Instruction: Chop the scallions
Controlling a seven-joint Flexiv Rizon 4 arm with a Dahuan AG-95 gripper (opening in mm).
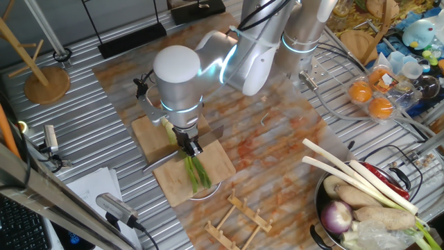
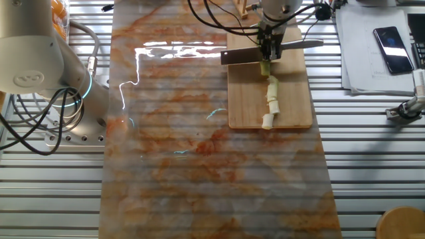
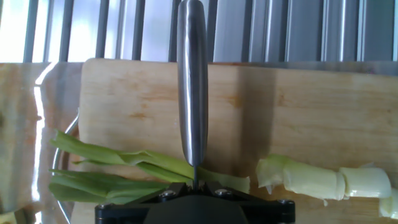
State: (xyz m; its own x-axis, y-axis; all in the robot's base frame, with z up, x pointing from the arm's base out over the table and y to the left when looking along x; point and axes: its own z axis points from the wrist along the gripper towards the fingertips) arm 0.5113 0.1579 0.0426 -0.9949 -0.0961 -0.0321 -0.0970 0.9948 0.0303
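While the arm hangs over the cutting board in one fixed view, the hand is clamped on a knife, and the scallions trail green toward the board's near edge. From the other fixed view, the blade sits crosswise over the stalk, I'd guess so it slices straight through; white cut bits lie mid-board. Hand view: the knife spine runs dead centre, leaves left, white pieces right. No readable labels anywhere.

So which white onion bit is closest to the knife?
The longest pale scallion piece, just beside the knife; the shorter cut bits lie farther along the board.
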